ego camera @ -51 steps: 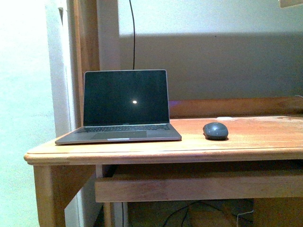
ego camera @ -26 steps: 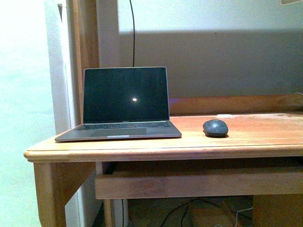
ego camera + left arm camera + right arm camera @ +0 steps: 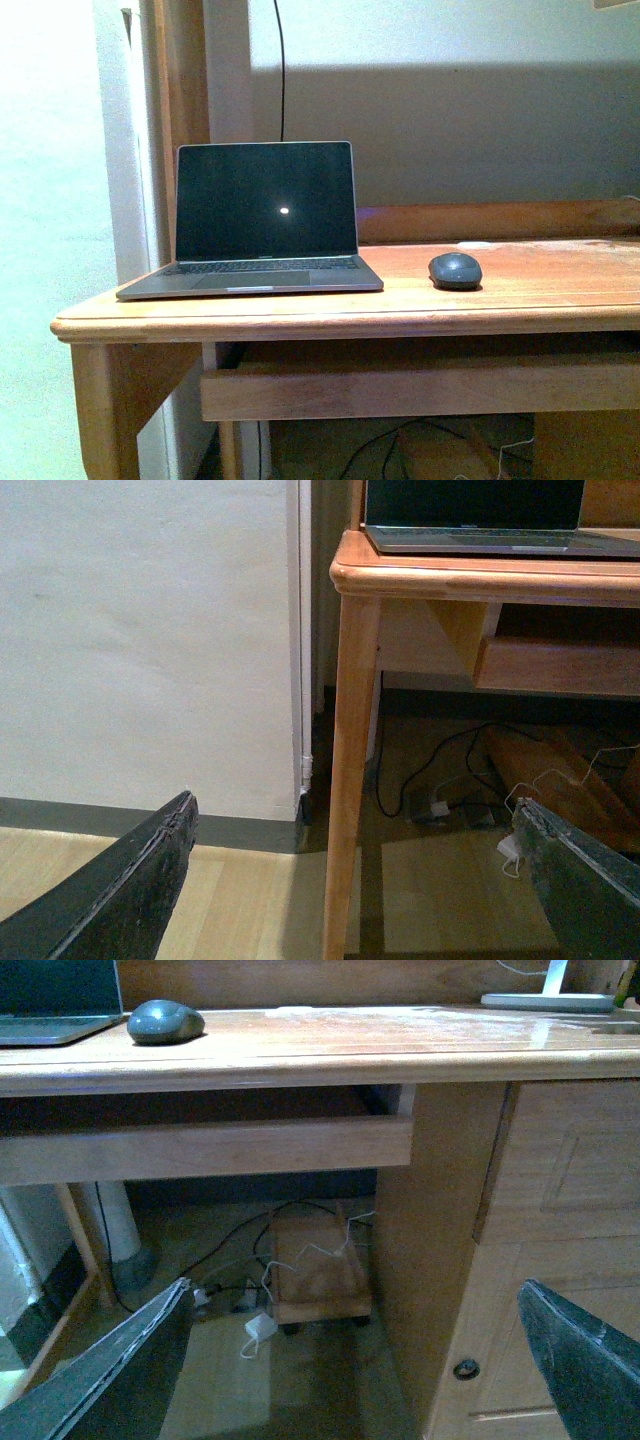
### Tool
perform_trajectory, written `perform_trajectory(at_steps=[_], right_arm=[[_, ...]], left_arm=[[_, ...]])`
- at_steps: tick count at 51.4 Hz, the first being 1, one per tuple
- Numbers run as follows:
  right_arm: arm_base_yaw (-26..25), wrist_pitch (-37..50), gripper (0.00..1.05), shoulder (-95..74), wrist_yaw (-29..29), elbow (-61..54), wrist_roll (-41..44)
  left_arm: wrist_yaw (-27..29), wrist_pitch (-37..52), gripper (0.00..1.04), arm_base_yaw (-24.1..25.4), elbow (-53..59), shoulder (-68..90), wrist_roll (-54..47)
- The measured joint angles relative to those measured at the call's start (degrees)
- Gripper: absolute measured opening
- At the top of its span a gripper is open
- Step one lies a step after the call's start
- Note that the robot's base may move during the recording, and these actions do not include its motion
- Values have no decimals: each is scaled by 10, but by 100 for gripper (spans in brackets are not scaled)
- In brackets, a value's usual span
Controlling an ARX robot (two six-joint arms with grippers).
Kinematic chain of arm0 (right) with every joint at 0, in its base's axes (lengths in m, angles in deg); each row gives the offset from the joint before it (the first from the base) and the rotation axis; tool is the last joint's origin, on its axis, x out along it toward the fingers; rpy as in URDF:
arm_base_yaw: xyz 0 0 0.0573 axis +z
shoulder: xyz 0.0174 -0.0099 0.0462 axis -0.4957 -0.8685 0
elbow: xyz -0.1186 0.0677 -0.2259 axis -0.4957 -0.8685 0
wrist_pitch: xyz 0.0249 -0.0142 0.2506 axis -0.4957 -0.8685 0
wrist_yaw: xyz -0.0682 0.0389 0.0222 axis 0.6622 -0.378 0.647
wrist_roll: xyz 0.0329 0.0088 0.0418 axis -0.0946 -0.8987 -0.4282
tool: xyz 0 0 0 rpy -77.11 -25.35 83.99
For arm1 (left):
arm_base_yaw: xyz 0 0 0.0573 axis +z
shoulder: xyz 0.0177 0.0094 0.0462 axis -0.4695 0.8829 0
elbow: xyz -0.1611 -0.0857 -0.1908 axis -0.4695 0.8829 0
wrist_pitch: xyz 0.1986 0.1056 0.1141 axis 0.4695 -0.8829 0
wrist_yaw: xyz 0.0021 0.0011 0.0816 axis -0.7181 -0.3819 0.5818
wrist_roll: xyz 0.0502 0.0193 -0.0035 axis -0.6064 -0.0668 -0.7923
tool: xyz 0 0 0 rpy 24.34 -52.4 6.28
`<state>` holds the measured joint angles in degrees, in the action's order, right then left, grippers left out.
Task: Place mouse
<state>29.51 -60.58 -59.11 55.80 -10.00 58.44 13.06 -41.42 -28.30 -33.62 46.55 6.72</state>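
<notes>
Below the desktop's edge, the left gripper (image 3: 352, 808) and right gripper (image 3: 354, 1287) hang with fingers spread wide, holding nothing. Up on the wooden desk (image 3: 540, 300) the mouse (image 3: 455, 271) lies flat. It is dark grey, matte and domed, just right of the open laptop (image 3: 265, 220) and not touching it. A small white disc (image 3: 474, 246) lies behind it. A white plug (image 3: 262, 1327) and cables lie on the floor beneath.

Dim, grainy, green-tinted light.
One glare spot on the laptop screen (image 3: 285, 210); a broad shadow crosses the wall (image 3: 480, 130) behind it.
</notes>
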Motion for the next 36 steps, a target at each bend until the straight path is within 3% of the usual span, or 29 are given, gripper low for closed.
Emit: perform_trajectory(at_steps=[36], right_arm=[[0, 0, 97, 0, 0, 0, 0]], left_arm=[[0, 0, 97, 0, 0, 0, 0]])
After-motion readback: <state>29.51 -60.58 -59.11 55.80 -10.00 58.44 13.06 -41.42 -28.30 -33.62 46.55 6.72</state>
